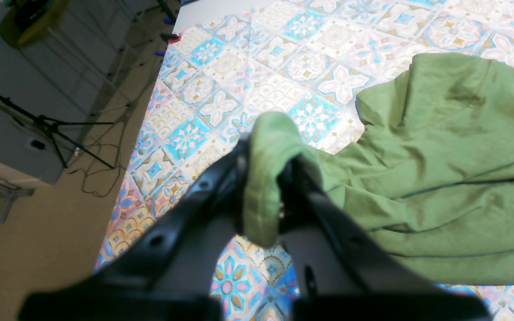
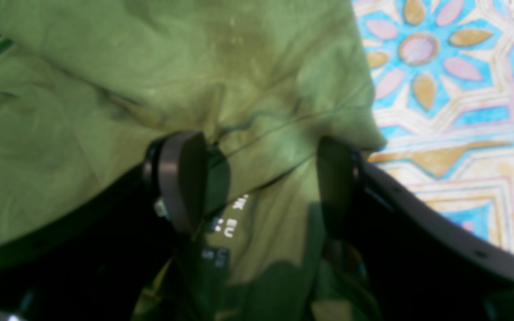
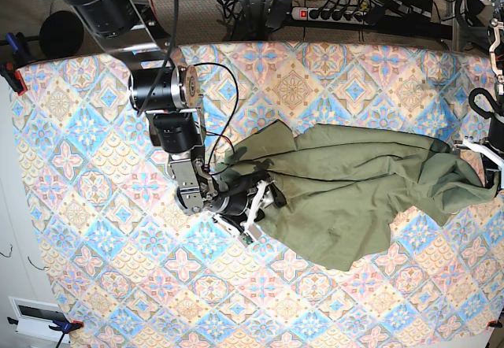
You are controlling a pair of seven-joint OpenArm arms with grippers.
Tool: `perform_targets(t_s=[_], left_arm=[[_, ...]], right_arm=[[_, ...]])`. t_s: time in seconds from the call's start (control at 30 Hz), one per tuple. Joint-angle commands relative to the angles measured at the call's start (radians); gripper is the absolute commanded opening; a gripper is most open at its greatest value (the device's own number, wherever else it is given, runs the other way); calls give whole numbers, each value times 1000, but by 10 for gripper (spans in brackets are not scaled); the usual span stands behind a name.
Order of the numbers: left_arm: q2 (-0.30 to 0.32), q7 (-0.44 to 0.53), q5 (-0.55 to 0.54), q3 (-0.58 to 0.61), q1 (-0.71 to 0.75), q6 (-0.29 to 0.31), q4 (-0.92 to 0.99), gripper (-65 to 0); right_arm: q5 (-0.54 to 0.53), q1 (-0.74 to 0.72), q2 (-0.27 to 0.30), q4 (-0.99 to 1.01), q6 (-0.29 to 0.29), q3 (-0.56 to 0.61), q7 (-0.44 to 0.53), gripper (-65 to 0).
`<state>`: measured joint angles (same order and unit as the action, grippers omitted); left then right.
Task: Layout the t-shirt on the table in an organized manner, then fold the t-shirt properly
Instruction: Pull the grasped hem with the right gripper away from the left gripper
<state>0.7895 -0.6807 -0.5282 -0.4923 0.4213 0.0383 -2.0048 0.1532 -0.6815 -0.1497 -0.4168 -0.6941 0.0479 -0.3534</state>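
Note:
The olive-green t-shirt lies crumpled and stretched sideways across the middle of the patterned table. My left gripper is shut on a bunched fold of the t-shirt and holds it well above the table; in the base view it is at the shirt's right end. My right gripper is open, its fingers pressed down either side of the t-shirt by the pale neck label. In the base view it is at the shirt's left edge.
The table's edge runs close by in the left wrist view, with a tripod and cables on the floor beyond it. A power strip lies behind the table's far edge. Clamps grip the cloth at the left corners.

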Motion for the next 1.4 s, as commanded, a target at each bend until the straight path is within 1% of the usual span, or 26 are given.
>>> perform_targets(t_s=[0.0, 0.1, 0.13, 0.2, 0.27, 0.3, 0.33, 0.37, 0.43, 0.5, 0.57, 0.63, 0.77, 0.83, 0.9, 0.97, 1.03, 1.1, 1.27, 1.37], left_arm=[[23, 26, 1, -12, -6, -7, -14, -650], [23, 26, 1, -12, -6, -7, -14, -650], [23, 26, 1, -12, -6, -7, -14, -650], [23, 26, 1, -12, -6, -7, -14, -650], [23, 26, 1, -12, -6, -7, -14, -650], [23, 26, 1, -12, -6, -7, -14, -650], [23, 26, 1, -12, -6, -7, -14, -650], [23, 26, 1, -10, -6, -7, -14, -650], [21, 26, 1, -10, -6, -7, -14, -650], [-2, 26, 3, -10, -6, -7, -14, -650], [-17, 26, 3, -10, -6, -7, -14, -650], [-20, 26, 3, -9, -6, -7, -14, -650], [-38, 26, 4, 39, -6, -7, -14, -650], [-49, 26, 6, 42, -5, -7, -14, -650], [-71, 26, 6, 47, -5, -7, -14, -650], [-74, 25, 6, 47, -5, -7, -14, -650], [-74, 25, 6, 53, -5, -7, -14, -650], [-74, 25, 6, 53, -5, -7, -14, -650], [-74, 25, 6, 53, -6, -7, -14, -650], [-74, 25, 6, 53, -6, -7, -14, -650]], right_arm=[[-11, -34, -7, -14, -4, 2, 15, -317], [-7, -25, -7, -12, -4, 13, 12, -421], [-7, -19, -7, -12, -4, 33, 12, -458], [-7, -5, -7, -12, -4, 94, 12, -555], [-7, 21, -7, -20, -4, 148, -9, -639], [-7, 39, -7, -26, -4, 158, -28, -650], [-7, 55, -7, -57, -4, 152, -51, -644], [-8, 69, 9, -100, -4, 142, -71, -641], [-10, 101, 60, -207, -4, 108, -115, -644], [-10, 145, 92, -327, -4, 76, -174, -644], [-10, 200, 121, -463, -4, 43, -252, -644], [-10, 231, 157, -564, -4, 31, -301, -644], [-11, 283, 221, -704, -4, 36, -378, -644], [-11, 317, 229, -764, -4, 34, -410, -643], [-11, 342, 232, -810, -4, 34, -413, -643], [-11, 359, 232, -864, -4, 33, -421, -635], [-11, 372, 232, -928, -4, 28, -422, -601], [-13, 377, 232, -979, -4, 27, -422, -546], [-13, 374, 232, -985, -4, 27, -421, -387], [-13, 342, 232, -960, -4, 27, -415, -326]])
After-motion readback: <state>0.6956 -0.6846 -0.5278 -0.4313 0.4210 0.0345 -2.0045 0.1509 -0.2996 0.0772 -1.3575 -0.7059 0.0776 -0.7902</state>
